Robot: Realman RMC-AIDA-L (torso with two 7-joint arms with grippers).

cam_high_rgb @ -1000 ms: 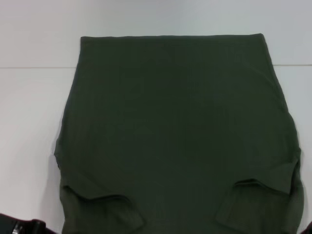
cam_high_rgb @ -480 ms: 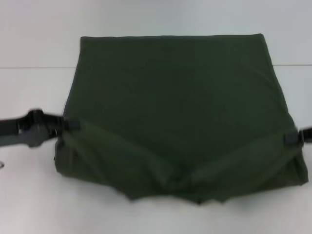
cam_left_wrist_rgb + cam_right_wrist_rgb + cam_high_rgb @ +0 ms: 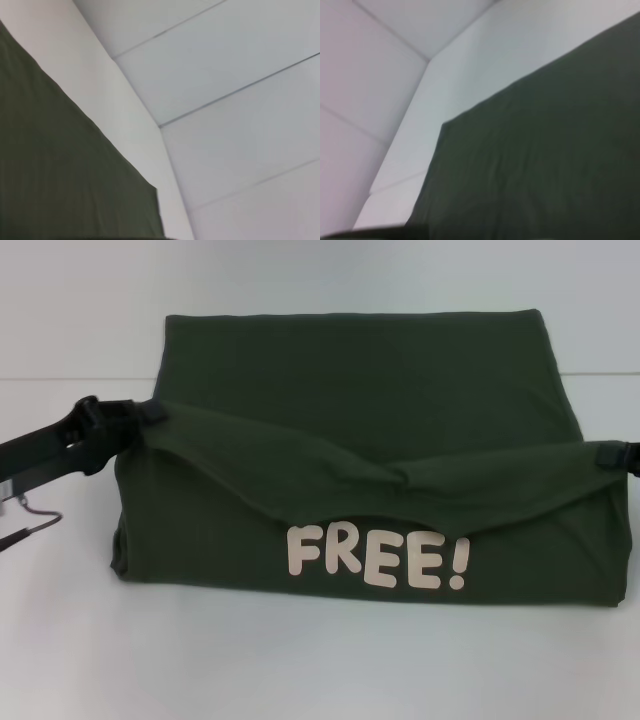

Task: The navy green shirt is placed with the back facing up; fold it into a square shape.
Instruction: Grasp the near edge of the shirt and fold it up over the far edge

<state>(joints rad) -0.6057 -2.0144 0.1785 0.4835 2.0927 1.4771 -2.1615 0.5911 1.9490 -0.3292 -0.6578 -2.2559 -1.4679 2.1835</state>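
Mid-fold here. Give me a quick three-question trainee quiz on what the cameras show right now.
1. True or false: the near part of the navy green shirt is lifted and folded toward the far edge.
2. What word shows on the turned-up fabric?
3. Which claws grip the fold? A) left only B) right only C) both

Key:
1. True.
2. FREE!
3. C: left claw and right claw, one at each end of the fold.

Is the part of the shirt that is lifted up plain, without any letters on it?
No: in the head view the raised near side of the shirt shows the pale word FREE! on the green cloth.
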